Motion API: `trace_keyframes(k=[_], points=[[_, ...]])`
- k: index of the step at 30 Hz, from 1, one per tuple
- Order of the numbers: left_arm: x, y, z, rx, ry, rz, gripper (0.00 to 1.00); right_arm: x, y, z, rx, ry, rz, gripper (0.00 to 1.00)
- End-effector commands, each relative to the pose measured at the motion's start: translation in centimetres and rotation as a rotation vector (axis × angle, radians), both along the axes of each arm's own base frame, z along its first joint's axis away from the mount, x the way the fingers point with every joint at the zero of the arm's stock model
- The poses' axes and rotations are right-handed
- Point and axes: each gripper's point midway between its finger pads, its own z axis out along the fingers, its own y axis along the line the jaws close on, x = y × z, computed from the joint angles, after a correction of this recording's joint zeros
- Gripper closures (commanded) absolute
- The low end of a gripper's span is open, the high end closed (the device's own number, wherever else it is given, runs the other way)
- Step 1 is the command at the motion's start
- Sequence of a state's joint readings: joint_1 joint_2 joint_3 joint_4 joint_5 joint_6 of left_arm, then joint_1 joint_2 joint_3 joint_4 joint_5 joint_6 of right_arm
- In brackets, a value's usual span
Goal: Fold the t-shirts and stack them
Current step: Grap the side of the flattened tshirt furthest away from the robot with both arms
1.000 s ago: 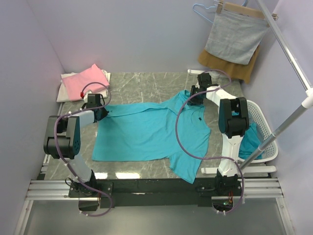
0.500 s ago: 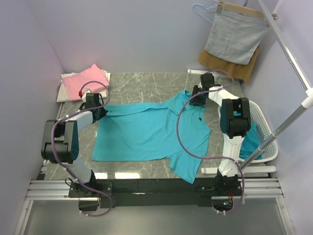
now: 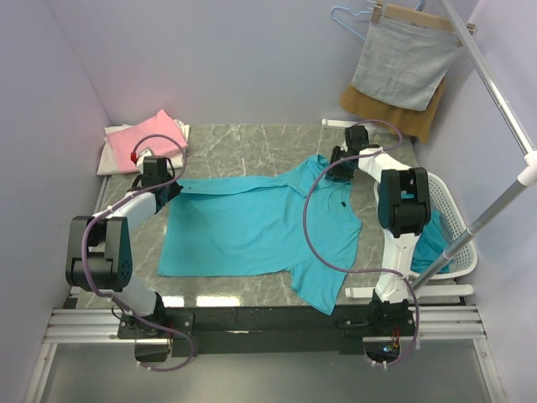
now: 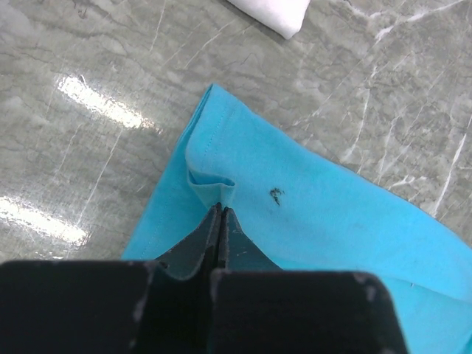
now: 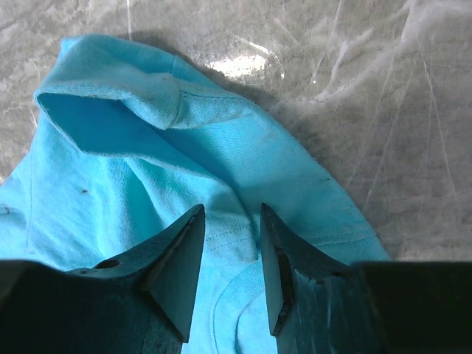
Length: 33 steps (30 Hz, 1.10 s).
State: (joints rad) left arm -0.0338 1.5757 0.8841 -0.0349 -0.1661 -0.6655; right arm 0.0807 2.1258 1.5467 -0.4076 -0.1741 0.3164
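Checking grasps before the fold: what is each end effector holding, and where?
Left end effector pinches the teal t-shirt at a small fold beside its corner. Right end effector is open over the shirt, holding nothing.

**Marble bench, hanging cloths, a basket**

The grey-veined marble bench (image 3: 252,143) sits between lilac walls (image 3: 252,59). At the far right corner a grey cloth (image 3: 404,65) hangs from a wooden hanger (image 3: 415,14), overlapping a mustard-brown cloth (image 3: 424,126) behind it. A pale blue wire hanger (image 3: 346,17) hangs just beside them. A white slatted basket (image 3: 450,210) stands at the bench's right edge, with a white pole (image 3: 495,206) slanting across it. Aluminium rails (image 3: 268,323) line the near edge.
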Motion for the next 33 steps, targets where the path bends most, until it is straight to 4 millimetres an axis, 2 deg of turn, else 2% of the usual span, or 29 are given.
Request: trace_keyframes(k=[1, 5, 6, 8, 13, 18, 24, 25, 27, 28, 30, 33], points=[[0.0, 0.3, 0.2, 0.018, -0.009, -0.008, 0.99, 1.0, -0.1, 1.9, 0.0, -0.043, 0.011, 0.56], [0.2, 0.3, 0.4, 0.024, -0.013, -0.008, 0.99, 0.9, 0.2, 1.6, 0.017, -0.034, 0.024, 0.58], [0.2, 0.3, 0.3, 0.023, -0.01, -0.009, 0.99, 0.9, 0.4, 1.6, 0.024, -0.037, 0.031, 0.66], [0.2, 0.3, 0.3, 0.021, -0.01, -0.012, 0.99, 0.9, 0.5, 1.6, 0.036, -0.035, 0.039, 0.76], [0.2, 0.3, 0.1, 0.024, -0.005, -0.013, 0.99, 0.7, 0.7, 1.0, 0.033, -0.007, 0.047, 0.8], [0.2, 0.3, 0.0, 0.025, 0.0, -0.012, 0.99, 0.7, 1.0, 1.6, 0.051, -0.029, 0.059, 1.0], [0.3, 0.3, 0.0, 0.023, -0.002, -0.014, 0.99, 0.6, 0.9, 3.3, 0.048, -0.067, 0.062, 1.0], [0.2, 0.3, -0.1, 0.024, 0.002, -0.015, 0.99, 0.7, 0.7, 3.4, 0.038, -0.068, 0.057, 0.89], [0.2, 0.2, -0.2, 0.022, 0.003, -0.017, 0.99, 0.8, 0.2, 3.2, 0.009, -0.061, 0.043, 0.79], [0.3, 0.2, -0.2, 0.021, 0.002, -0.018, 0.99, 0.8, 0.1, 3.1, 0.002, -0.057, 0.04, 0.69], [0.3, 0.2, -0.2, 0.021, 0.003, -0.018, 0.99, 0.7, -0.2, 2.2, -0.014, -0.031, 0.028, 0.62], [0.2, 0.2, -0.3, 0.023, 0.007, -0.018, 0.99, 0.6, -0.2, 1.2, -0.015, -0.01, 0.025, 0.59]])
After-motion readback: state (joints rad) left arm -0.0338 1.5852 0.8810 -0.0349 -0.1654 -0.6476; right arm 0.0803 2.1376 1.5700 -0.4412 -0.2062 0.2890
